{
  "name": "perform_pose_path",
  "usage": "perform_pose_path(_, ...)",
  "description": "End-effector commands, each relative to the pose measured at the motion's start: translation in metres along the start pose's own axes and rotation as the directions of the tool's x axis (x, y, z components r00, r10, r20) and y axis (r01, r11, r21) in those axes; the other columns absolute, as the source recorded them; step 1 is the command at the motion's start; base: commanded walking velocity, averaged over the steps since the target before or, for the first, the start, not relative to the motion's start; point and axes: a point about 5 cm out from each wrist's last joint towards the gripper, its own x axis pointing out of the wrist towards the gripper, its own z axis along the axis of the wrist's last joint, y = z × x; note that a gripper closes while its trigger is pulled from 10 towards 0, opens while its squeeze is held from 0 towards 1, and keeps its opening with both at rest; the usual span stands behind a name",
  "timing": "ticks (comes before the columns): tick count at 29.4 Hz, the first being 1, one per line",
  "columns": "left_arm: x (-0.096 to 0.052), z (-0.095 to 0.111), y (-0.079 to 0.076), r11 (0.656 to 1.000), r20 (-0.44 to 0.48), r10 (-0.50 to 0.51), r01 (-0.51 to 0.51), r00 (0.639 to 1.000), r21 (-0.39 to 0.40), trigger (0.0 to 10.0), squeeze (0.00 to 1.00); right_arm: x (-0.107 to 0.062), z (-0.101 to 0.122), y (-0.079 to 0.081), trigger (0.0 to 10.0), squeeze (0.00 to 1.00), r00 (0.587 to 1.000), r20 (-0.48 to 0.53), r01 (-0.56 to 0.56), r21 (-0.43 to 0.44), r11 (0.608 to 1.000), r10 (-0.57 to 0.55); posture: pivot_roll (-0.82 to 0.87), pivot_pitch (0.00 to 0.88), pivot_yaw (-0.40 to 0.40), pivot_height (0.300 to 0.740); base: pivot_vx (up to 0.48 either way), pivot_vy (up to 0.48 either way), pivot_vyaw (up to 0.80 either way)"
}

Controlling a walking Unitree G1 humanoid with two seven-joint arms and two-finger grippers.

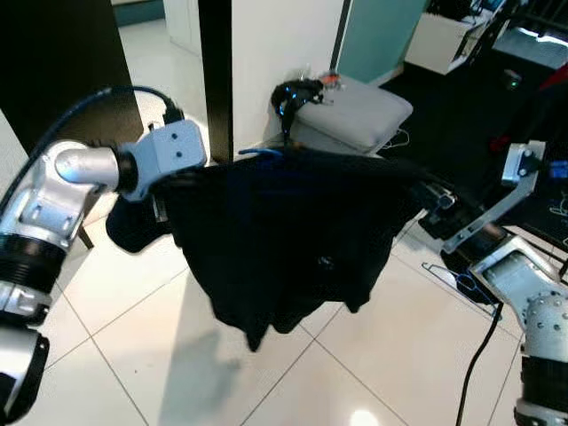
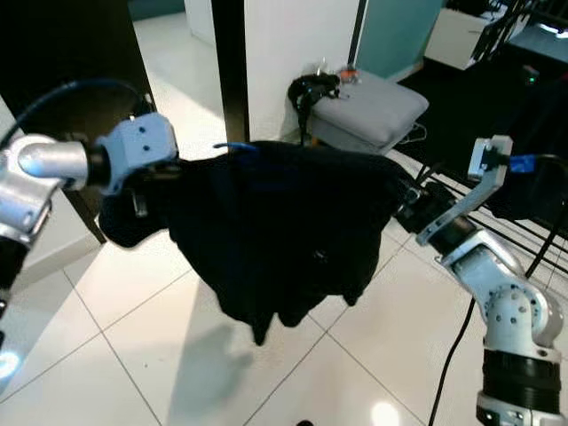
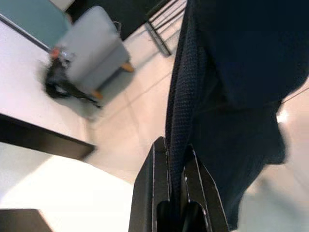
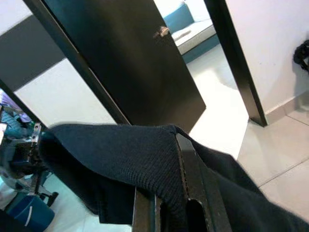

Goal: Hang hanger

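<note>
A dark knitted shirt (image 1: 284, 240) hangs in the air in front of me, spread between my two arms above a white tiled floor (image 1: 133, 355). A thin blue hanger hook (image 1: 259, 153) pokes up at its collar, so I judge the hanger sits inside. The fabric looks soft, light and limp; it sags in the middle and would slide if held loosely. My left gripper (image 3: 176, 193) pinches one shoulder edge, its fingers closed on the knit. My right gripper (image 4: 186, 203) is likewise clamped on the other shoulder. I think the firm hold for hanging is the hook, not the cloth. Beyond the shirt stands a grey cushioned stool (image 1: 355, 111) and a dark door (image 4: 130, 63).
</note>
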Motion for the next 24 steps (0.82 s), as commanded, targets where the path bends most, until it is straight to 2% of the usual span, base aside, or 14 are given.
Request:
perform_pose_path(1, -0.001, -0.002, -0.002, 0.996, 0.031, 0.014, -0.011, 0.999, -0.093, 10.0, 0.00, -0.004, 0.002, 0.001, 0.0, 0.00, 1.000, 0.019, 0.004, -0.030, 1.000, -0.003, 0.09, 0.126, -0.067, 0.740, 0.000, 0.000, 0.00)
perform_pose_path(2, 0.003, 0.001, -0.005, 0.989, 0.063, 0.015, -0.006, 0.998, -0.146, 10.0, 0.00, -0.003, -0.004, 0.005, 0.0, 0.00, 1.000, -0.012, -0.017, -0.042, 0.999, 0.017, 0.09, 0.127, -0.068, 0.740, 0.000, 0.000, 0.00)
perform_pose_path(3, 0.003, 0.001, -0.005, 0.989, 0.063, 0.015, -0.006, 0.998, -0.146, 10.0, 0.00, -0.003, -0.004, 0.005, 0.0, 0.00, 1.000, -0.012, -0.017, -0.042, 0.999, 0.017, 0.09, 0.127, -0.068, 0.740, 0.000, 0.000, 0.00)
perform_pose_path(5, 0.016, 0.009, -0.016, 0.962, 0.128, 0.010, 0.026, 0.992, -0.273, 10.0, 0.00, -0.001, -0.016, 0.016, 0.0, 0.00, 0.994, -0.078, -0.080, -0.050, 0.996, 0.076, 0.09, 0.131, -0.069, 0.740, 0.000, 0.000, 0.00)
perform_pose_path(7, 0.023, 0.010, -0.023, 0.937, 0.143, 0.010, 0.041, 0.990, -0.347, 10.0, 0.00, -0.003, -0.025, 0.027, 0.0, 0.00, 0.978, -0.141, -0.159, -0.053, 0.986, 0.150, 0.09, 0.131, -0.069, 0.740, 0.000, 0.000, 0.00)
perform_pose_path(9, 0.024, 0.010, -0.025, 0.927, 0.136, 0.014, 0.038, 0.991, -0.373, 10.0, 0.00, -0.005, -0.029, 0.032, 0.0, 0.00, 0.968, -0.172, -0.197, -0.053, 0.979, 0.186, 0.09, 0.131, -0.069, 0.740, 0.000, 0.000, 0.00)
perform_pose_path(11, 0.027, 0.008, -0.027, 0.903, 0.104, 0.045, 0.004, 0.994, -0.429, 10.0, 0.00, -0.012, -0.037, 0.045, 0.0, 0.00, 0.928, -0.257, -0.293, -0.055, 0.954, 0.270, 0.08, 0.136, -0.066, 0.740, 0.000, 0.000, 0.00)
perform_pose_path(15, 0.027, 0.008, -0.027, 0.903, 0.104, 0.045, 0.004, 0.994, -0.429, 10.0, 0.00, -0.012, -0.037, 0.045, 0.0, 0.00, 0.928, -0.257, -0.293, -0.055, 0.954, 0.270, 0.08, 0.136, -0.066, 0.740, 0.000, 0.000, 0.00)
perform_pose_path(19, 0.030, 0.011, -0.033, 0.877, 0.098, 0.064, -0.009, 0.993, -0.480, 10.0, 0.00, -0.017, -0.046, 0.054, 0.0, 0.00, 0.892, -0.325, -0.348, -0.052, 0.936, 0.314, 0.08, 0.140, -0.066, 0.740, 0.000, 0.000, 0.00)
perform_pose_path(20, 0.030, 0.014, -0.034, 0.874, 0.111, 0.067, -0.005, 0.992, -0.486, 10.0, 0.00, -0.018, -0.051, 0.054, 3.4, 0.00, 0.885, -0.353, -0.346, -0.066, 0.936, 0.303, 0.08, 0.141, -0.066, 0.740, 0.000, 0.000, 0.00)
perform_pose_path(21, 0.030, 0.014, -0.034, 0.874, 0.111, 0.067, -0.005, 0.992, -0.486, 10.0, 0.00, -0.018, -0.051, 0.054, 3.4, 0.00, 0.885, -0.353, -0.346, -0.066, 0.936, 0.303, 0.08, 0.141, -0.066, 0.740, 0.000, 0.000, 0.00)
perform_pose_path(22, 0.031, 0.017, -0.035, 0.873, 0.119, 0.067, -0.001, 0.991, -0.488, 10.0, 0.00, -0.018, -0.055, 0.052, 10.0, 0.00, 0.885, -0.373, -0.332, -0.085, 0.939, 0.279, 0.08, 0.141, -0.067, 0.740, 0.000, 0.000, 0.00)
perform_pose_path(23, 0.030, 0.020, -0.036, 0.871, 0.133, 0.064, 0.010, 0.989, -0.491, 10.0, 0.00, -0.017, -0.057, 0.045, 10.0, 0.00, 0.899, -0.376, -0.287, -0.120, 0.950, 0.224, 0.08, 0.142, -0.066, 0.740, 0.000, 0.000, 0.00)
perform_pose_path(24, 0.030, 0.020, -0.036, 0.871, 0.133, 0.064, 0.010, 0.989, -0.491, 10.0, 0.00, -0.017, -0.057, 0.045, 10.0, 0.00, 0.899, -0.376, -0.287, -0.120, 0.950, 0.224, 0.08, 0.142, -0.066, 0.740, 0.000, 0.000, 0.00)
